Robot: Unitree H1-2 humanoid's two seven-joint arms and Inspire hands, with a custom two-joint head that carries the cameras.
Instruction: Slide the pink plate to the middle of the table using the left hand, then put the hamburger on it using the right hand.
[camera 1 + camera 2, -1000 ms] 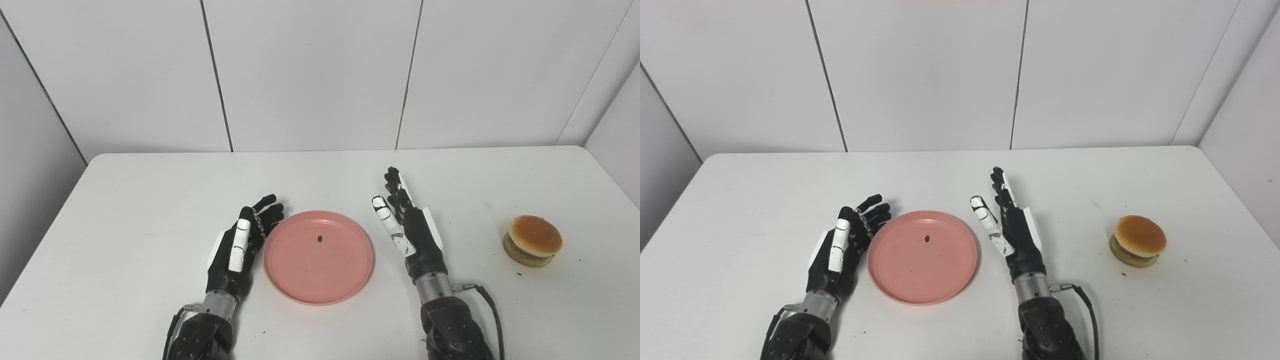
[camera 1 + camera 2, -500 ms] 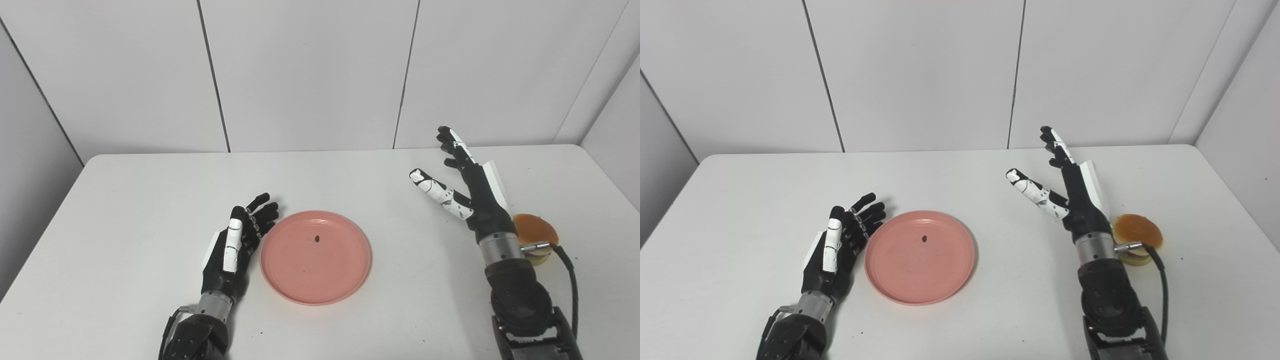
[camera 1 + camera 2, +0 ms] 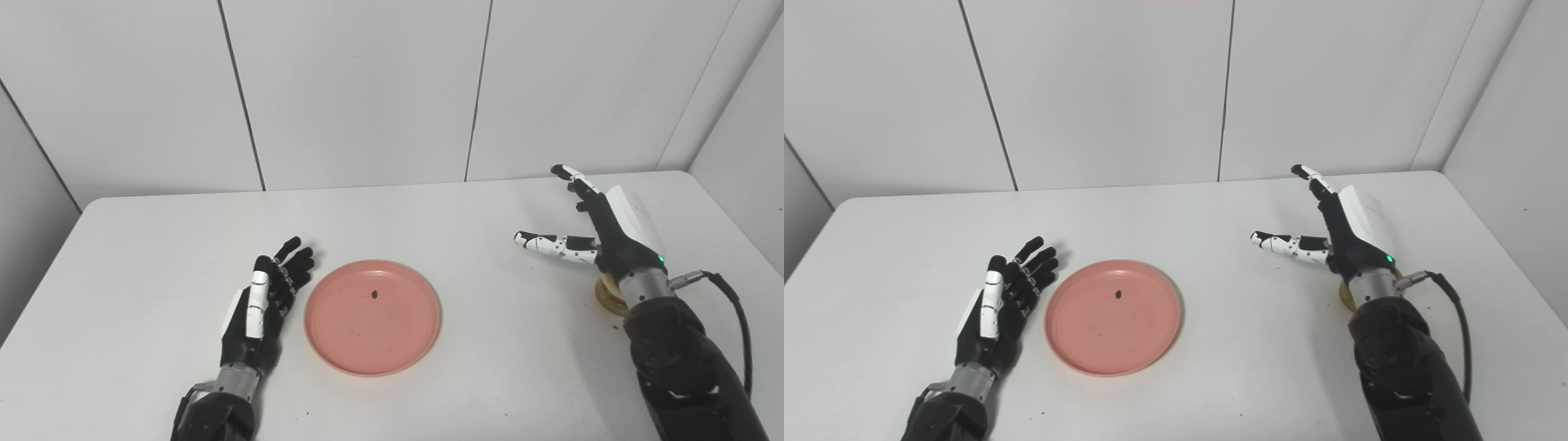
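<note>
The pink plate (image 3: 372, 317) lay flat near the middle of the white table (image 3: 153, 245), just to the right of the left hand (image 3: 263, 300), a narrow strip of table showing between rim and fingers. A small dark speck (image 3: 374, 294) sat on the plate's floor. The left hand rested beside the plate, fingers extended and loosely together, holding nothing; it appeared unchanged from a second before, which suggests the sliding step was complete.

The change lay with the right hand (image 3: 597, 236). A second earlier it stood close to the plate's right rim; it had since swung out and away to the hamburger (image 3: 606, 294), and was now passing over it — fingers stretched forward, thumb thrown wide toward the plate, nothing grasped. The hamburger sat under the palm and wrist, so that only a pale sliver of its lower edge showed beside the wrist cuff; whether the palm touched the bun cannot be told. The whole view had also shifted slightly, a camera movement rather than a movement of the plate.

The second step had thus begun — the approach was still under way, and the grasp was not yet closed.
</note>
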